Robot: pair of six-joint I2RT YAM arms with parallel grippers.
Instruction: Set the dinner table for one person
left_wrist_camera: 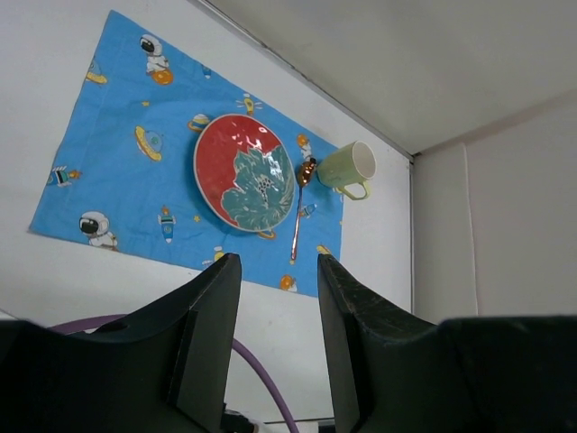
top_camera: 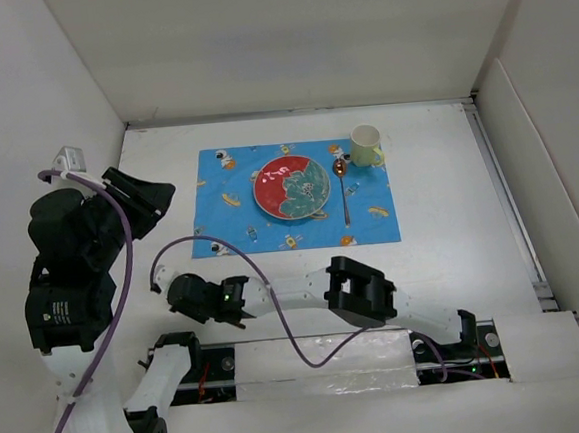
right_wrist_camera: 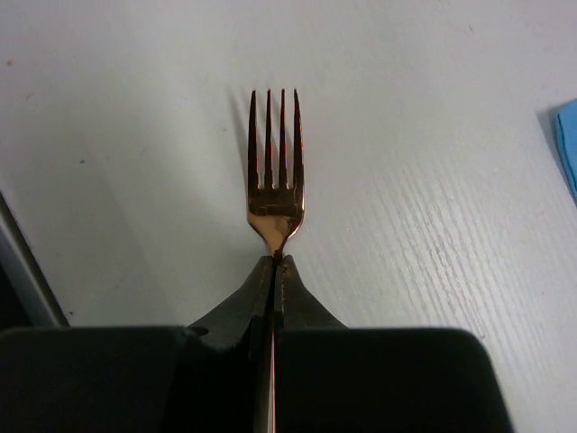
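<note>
The fork (right_wrist_camera: 275, 176) shows only its tines and neck; its handle is hidden between the fingers of the right end effector (right_wrist_camera: 275, 266), which are pressed together, pinching it. From above, the fork cannot be made out under that end effector (top_camera: 188, 297), low over the near left part of the desk (top_camera: 452, 244). The right wrist view catches only a blue sliver of the mat (right_wrist_camera: 569, 144) at its right edge.

The left end effector (left_wrist_camera: 278, 271) has its fingers spread with nothing between them, and they block the bottom of its own view. It is on the left, beside the mat's left edge.

Whether the spoon (top_camera: 344, 197) touches the cup (top_camera: 366, 145) cannot be told; its bowl lies just beside the cup.

The desk is a large, flat, matte white rectangle with a faint grain. It runs from the arm bases to the far wall, with white panels on both sides. Its near edge is partly hidden by the arms and a purple cable (top_camera: 264, 279). The mat (top_camera: 370, 220) lies on its far middle, carrying a red and teal plate (top_camera: 290, 187), the spoon to the right and the cup at the far right corner.
</note>
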